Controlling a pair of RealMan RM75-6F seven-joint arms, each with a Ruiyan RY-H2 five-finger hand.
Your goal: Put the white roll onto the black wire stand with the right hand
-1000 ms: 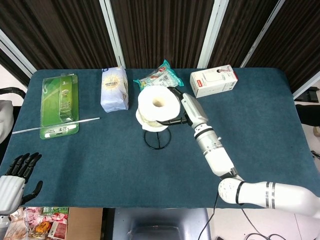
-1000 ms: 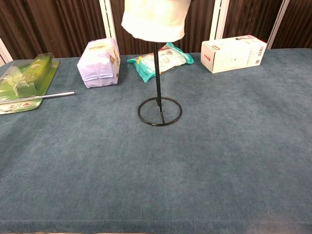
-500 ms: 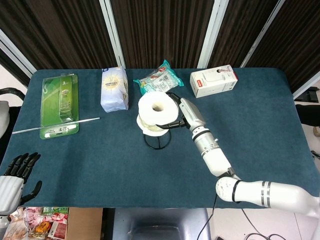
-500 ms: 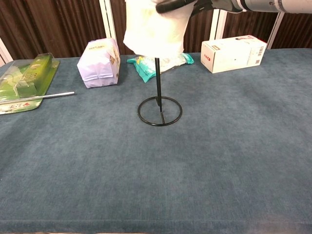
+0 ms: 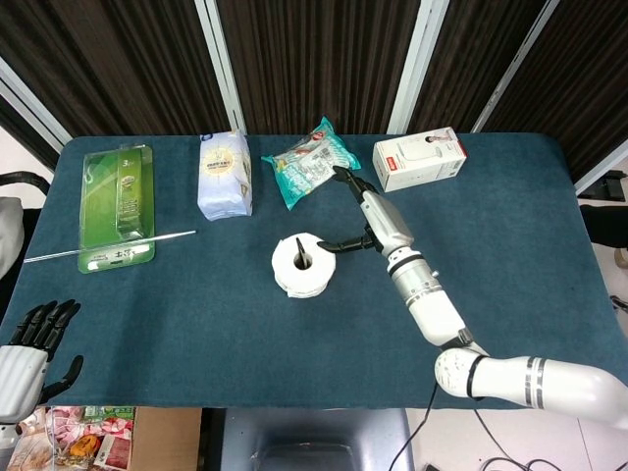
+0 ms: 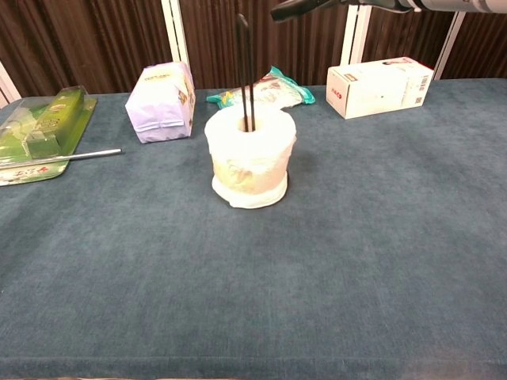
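The white roll (image 5: 302, 265) (image 6: 250, 157) sits at the bottom of the black wire stand (image 6: 245, 73), whose upright rod (image 5: 298, 248) pokes up through the roll's core. My right hand (image 5: 365, 214) hovers just right of and above the roll, fingers spread, touching nothing; a finger, part of the hand and the forearm show at the top of the chest view. My left hand (image 5: 37, 334) rests off the table's near left corner, fingers apart and empty.
Along the far edge lie a green blister pack (image 5: 119, 204), a white-lilac bag (image 5: 225, 174), a teal packet (image 5: 310, 160) and a white box (image 5: 419, 157). A thin rod (image 5: 108, 245) lies by the green pack.
The roll slid down the stand's rod to the table. My right hand let go of it and its fingers opened, staying up beside the rod.
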